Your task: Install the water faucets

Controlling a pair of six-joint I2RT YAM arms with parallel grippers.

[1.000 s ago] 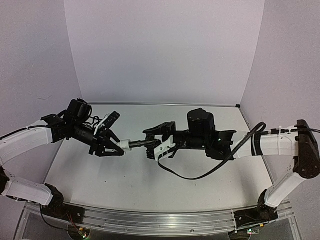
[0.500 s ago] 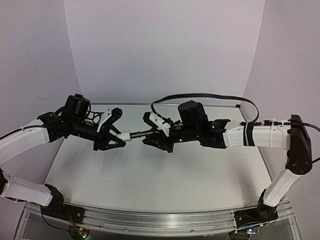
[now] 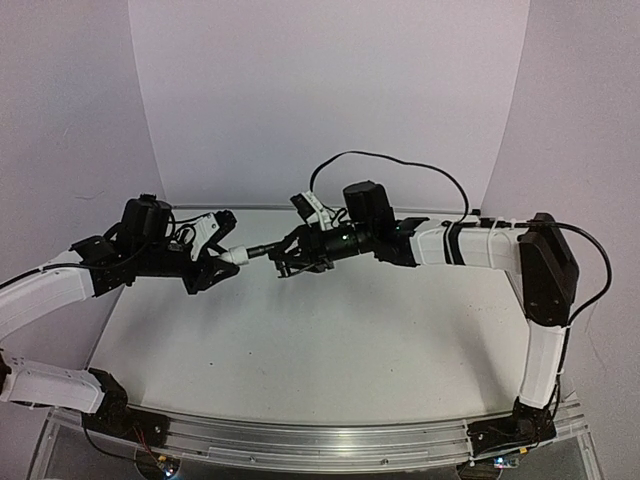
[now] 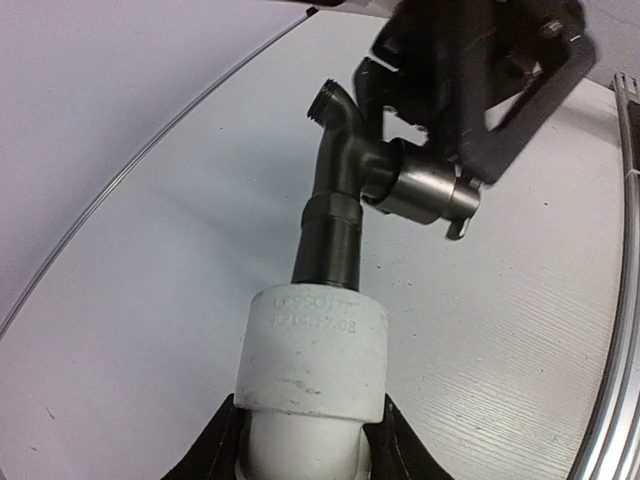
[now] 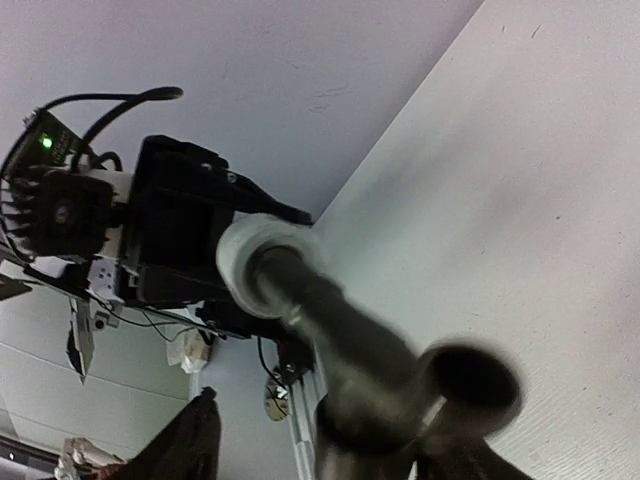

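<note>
Above bench (image 3: 330,340), left jaws clamped on white fitting (image 4: 312,345); dark faucet (image 4: 335,200) seated in fitting. Beyond fitting, right jaws sat around faucet's valve body; grip could not be told. Advice: hold fitting rigid, turn faucet along fitting's axis, avoid cross-threading.

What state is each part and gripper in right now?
left gripper: shut on the white fitting.
white fitting: held in the air, tap stem seated in its mouth.
tap: standing out of the fitting, off the table.
right gripper: open, straddling the tap, gap on one side.
</note>
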